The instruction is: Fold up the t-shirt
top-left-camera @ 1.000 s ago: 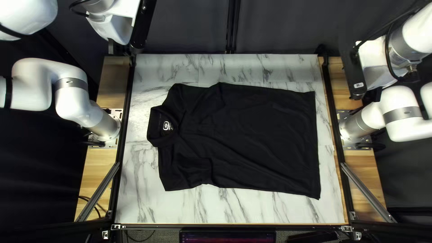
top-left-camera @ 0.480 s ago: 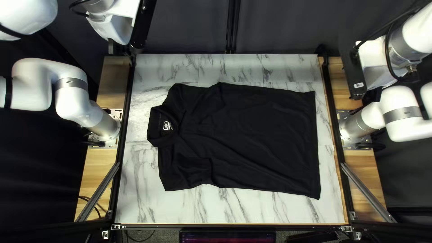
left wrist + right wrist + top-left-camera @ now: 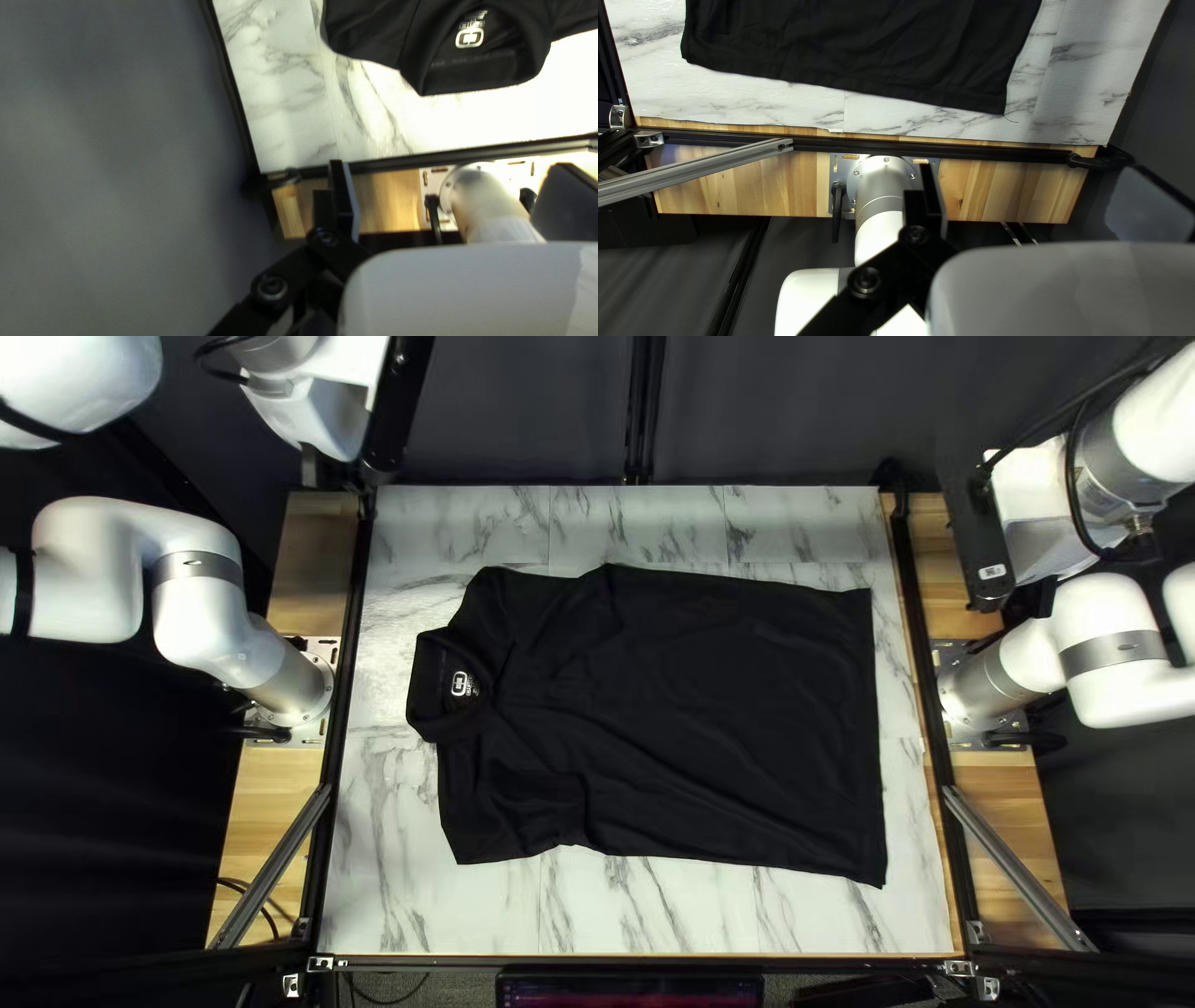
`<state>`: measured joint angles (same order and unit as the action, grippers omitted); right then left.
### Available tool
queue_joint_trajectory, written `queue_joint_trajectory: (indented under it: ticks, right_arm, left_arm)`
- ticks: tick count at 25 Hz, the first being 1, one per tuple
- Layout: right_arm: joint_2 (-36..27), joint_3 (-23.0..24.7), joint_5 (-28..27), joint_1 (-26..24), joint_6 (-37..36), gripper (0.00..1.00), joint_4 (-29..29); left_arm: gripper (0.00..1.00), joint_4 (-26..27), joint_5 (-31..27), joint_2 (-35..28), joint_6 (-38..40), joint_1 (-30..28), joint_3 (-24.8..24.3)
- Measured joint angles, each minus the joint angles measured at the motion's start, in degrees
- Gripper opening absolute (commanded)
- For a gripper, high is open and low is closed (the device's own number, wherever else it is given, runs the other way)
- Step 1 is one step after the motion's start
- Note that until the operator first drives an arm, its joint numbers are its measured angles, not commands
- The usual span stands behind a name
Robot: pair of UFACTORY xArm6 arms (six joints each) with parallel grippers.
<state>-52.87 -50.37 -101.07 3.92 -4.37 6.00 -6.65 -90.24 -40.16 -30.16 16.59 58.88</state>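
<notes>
While the black t-shirt [image 3: 697,722] lies spread flat on the marble-patterned tabletop [image 3: 436,902], collar [image 3: 436,691] toward our left arm's base [image 3: 299,688] and hem [image 3: 875,747] toward our right arm's base [image 3: 977,688], with a few creases across it, our left gripper [image 3: 326,411] is raised off the t-shirt's collar end, fingers wide apart. Our right gripper [image 3: 1043,517] is raised off the t-shirt's hem end, fingers also spread; both are well apart from the t-shirt, on its far-edge side in the top left view.
</notes>
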Motion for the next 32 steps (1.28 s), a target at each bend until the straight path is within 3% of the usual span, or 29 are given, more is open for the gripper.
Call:
queue_joint_trajectory:
  ticks: [9,11,19,22,26,32]
  right_arm:
    - [0.0,0.0,0.0,0.0,0.0,1.00,0.0]
    - [0.0,0.0,0.0,0.0,0.0,1.00,0.0]
    - [0.0,0.0,0.0,0.0,0.0,1.00,0.0]
    - [0.0,0.0,0.0,0.0,0.0,1.00,0.0]
    - [0.0,0.0,0.0,0.0,0.0,1.00,0.0]
    - [0.0,0.0,0.0,0.0,0.0,1.00,0.0]
  left_arm:
    - [1.00,4.4,27.4,2.7,-6.6,6.3,-27.5]
    - [1.00,4.9,31.4,5.0,-9.4,7.4,-31.1]
    - [1.00,5.0,34.1,7.4,-10.6,7.7,-32.6]
    - [1.00,3.7,38.8,12.5,-9.5,8.4,-32.9]
    - [1.00,3.0,46.7,19.6,-9.7,13.5,-34.4]
    - [1.00,5.7,51.6,25.5,-10.1,16.4,-34.5]
